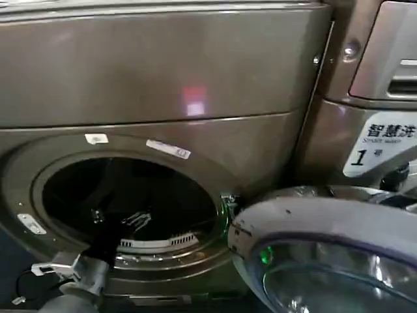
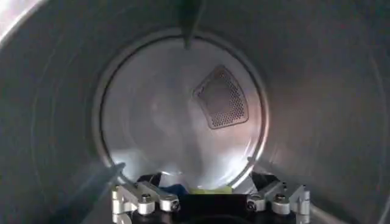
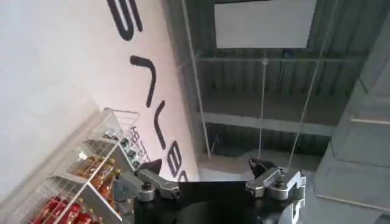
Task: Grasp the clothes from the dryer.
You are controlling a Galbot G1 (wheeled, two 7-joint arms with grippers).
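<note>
Reaching is as far as the job has got: the left arm passes through the round porthole of the dryer (image 1: 163, 85), and its tool (image 1: 133, 222) sits inside the dark drum, low and toward the front of the opening. From the left wrist camera the drum's rear wall with its perforated vent patch (image 2: 221, 97) lies well ahead, and just beyond the left tool (image 2: 210, 198) a scrap of dark blue cloth and a strip of yellow-green cloth show between the finger mounts; these are the clothes (image 2: 210, 190), lying on the drum floor close under the tool. Whether the fingers are wide, narrow or already closing on fabric I cannot tell, since their tips are hidden.

My judgement is that nothing is grasped or lifted out yet, so the whole pick and the withdrawal through the porthole remain.

Beside the dryer, on its right, stands a neighbouring machine with a white sticker (image 1: 381, 150) bearing Chinese characters and a numeral 1. The dryer's glass door (image 1: 326, 261) hangs swung open just to the right of the porthole, so it may crowd the arm's path on the way out.

The right tool (image 3: 207, 182) is parked away from the dryer, pointing up toward a ceiling and a wire rack of bottles (image 3: 85, 182); its finger tips stand apart with nothing between them.
</note>
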